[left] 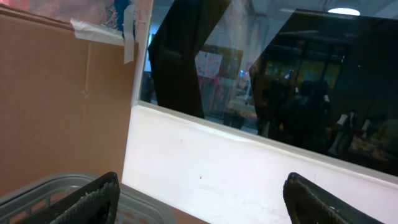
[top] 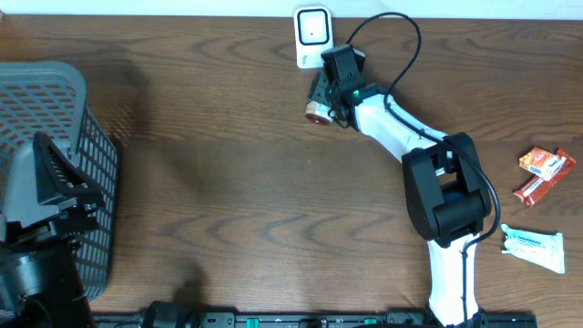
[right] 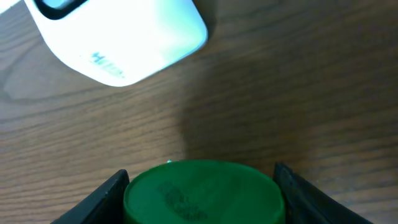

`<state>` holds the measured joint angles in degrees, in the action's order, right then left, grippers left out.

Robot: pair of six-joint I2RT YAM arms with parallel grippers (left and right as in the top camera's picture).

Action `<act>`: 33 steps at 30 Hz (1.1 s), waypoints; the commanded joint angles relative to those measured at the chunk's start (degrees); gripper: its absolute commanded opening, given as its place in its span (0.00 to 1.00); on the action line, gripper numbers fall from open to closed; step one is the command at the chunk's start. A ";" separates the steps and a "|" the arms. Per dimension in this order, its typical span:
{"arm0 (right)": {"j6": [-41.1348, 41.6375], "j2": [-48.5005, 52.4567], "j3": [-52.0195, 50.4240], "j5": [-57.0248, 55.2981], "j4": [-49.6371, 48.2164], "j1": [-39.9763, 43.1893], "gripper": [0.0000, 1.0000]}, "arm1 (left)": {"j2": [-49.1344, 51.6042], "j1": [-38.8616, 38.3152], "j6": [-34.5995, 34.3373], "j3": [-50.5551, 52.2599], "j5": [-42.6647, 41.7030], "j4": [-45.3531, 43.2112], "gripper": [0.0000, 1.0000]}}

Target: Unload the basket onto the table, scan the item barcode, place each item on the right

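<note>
Green-capped item (right: 202, 194) — flanked by right tool (right: 200, 184).

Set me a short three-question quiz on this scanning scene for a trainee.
1. True or false: the left gripper holds an item.
2. On the table, the white scanner stands: A) at the far edge, B) at the near edge, C) in the middle.
3. Fill in: the cap between the right gripper fingers is coloured ____.
Key: 1 false; 2 A; 3 green.
</note>
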<state>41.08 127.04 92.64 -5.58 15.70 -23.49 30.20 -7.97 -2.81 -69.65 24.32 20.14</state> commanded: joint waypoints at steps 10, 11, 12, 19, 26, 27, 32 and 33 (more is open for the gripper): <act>-4.11 -0.20 10.25 -0.09 11.45 -0.72 0.36 | -0.46 0.28 -0.07 0.33 0.35 -0.59 0.84; -4.74 -0.20 10.80 -0.11 12.24 -0.85 0.35 | -0.46 0.28 -0.07 0.33 0.35 -0.59 0.84; -5.49 -0.22 11.32 -0.11 13.05 -0.98 0.34 | -0.46 0.28 -0.07 0.33 0.35 -0.59 0.84; -9.25 -0.83 12.35 -0.98 17.22 -2.14 0.30 | -0.46 0.28 -0.07 0.33 0.35 -0.63 0.85; -10.54 -1.14 12.35 -8.39 20.55 -4.66 0.29 | -0.46 0.28 -0.07 0.33 0.35 -0.79 0.85; -10.54 -1.14 12.35 -9.35 20.96 -5.11 0.28 | -0.46 0.28 -0.07 0.33 0.35 -0.81 0.84; -10.56 -1.38 12.35 -14.23 21.97 -8.39 0.29 | -0.46 0.28 -0.09 0.33 0.33 -0.83 0.85; -10.54 -1.44 12.35 -14.78 22.12 -9.01 0.30 | -0.46 0.28 -0.09 0.33 0.33 -0.83 0.85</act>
<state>31.33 127.02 103.33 -15.44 37.76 -30.24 30.20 -7.97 -2.81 -69.65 24.32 19.66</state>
